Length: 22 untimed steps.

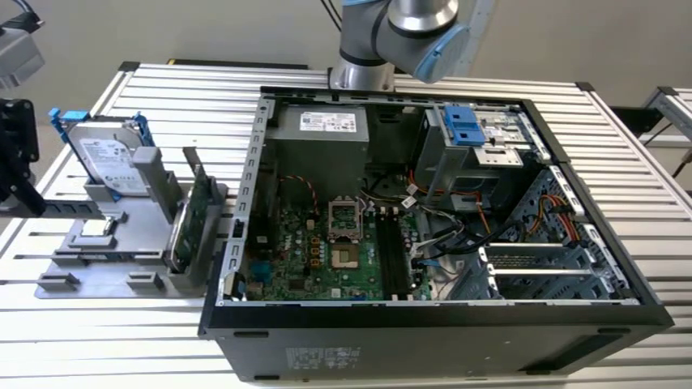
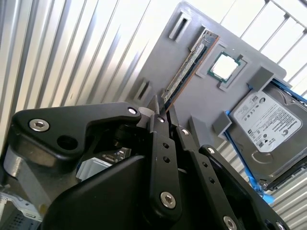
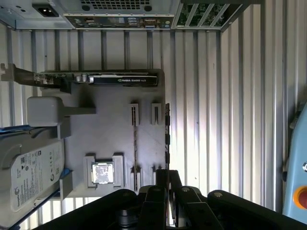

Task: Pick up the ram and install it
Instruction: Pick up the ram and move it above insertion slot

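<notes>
The ram (image 2: 184,67) is a slim stick seen nearly edge-on, and its near end sits between my fingertips. In both wrist views my gripper (image 2: 163,106) is shut on it. In the first wrist view the ram (image 3: 167,134) runs as a thin dark line along the edge of the grey tray (image 3: 96,129), out from my gripper (image 3: 167,176). It hangs a little above the tray, apart from the tray's empty slots (image 3: 134,115). The open computer case (image 1: 433,324) lies in the middle of the slatted table, with the motherboard's black slots (image 1: 391,251) bare.
On the grey tray (image 1: 65,243) stand a silver hard drive with a blue bracket (image 1: 108,158) and a green card on edge (image 1: 190,219). A square chip (image 3: 101,173) lies beside them. The arm's base (image 1: 362,77) is behind the case.
</notes>
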Available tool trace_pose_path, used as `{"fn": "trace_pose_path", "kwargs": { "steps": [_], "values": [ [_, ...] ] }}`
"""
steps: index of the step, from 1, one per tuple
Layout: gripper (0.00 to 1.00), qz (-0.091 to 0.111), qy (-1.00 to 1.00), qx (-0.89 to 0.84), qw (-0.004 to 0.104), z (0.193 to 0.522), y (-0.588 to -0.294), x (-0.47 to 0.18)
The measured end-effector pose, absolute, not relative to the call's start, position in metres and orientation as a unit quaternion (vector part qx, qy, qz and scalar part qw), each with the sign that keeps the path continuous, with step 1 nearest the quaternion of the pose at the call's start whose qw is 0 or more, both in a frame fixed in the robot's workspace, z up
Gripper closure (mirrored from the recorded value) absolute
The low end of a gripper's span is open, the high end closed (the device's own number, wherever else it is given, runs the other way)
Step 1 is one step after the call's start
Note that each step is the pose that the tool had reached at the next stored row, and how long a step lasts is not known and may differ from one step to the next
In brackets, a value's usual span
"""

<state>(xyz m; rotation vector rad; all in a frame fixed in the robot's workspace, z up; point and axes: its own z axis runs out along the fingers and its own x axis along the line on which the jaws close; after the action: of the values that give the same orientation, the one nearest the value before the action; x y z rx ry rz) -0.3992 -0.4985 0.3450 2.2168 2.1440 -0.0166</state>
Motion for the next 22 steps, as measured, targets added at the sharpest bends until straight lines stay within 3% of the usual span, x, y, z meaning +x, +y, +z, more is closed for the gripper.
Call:
{"fn": "trace_pose_path", "kwargs": {
  "steps": [22],
  "values": [
    [1.00, -0.005, 0.695, 0.718, 0.029, 0.357, -0.498, -0.399]
  ]
}}
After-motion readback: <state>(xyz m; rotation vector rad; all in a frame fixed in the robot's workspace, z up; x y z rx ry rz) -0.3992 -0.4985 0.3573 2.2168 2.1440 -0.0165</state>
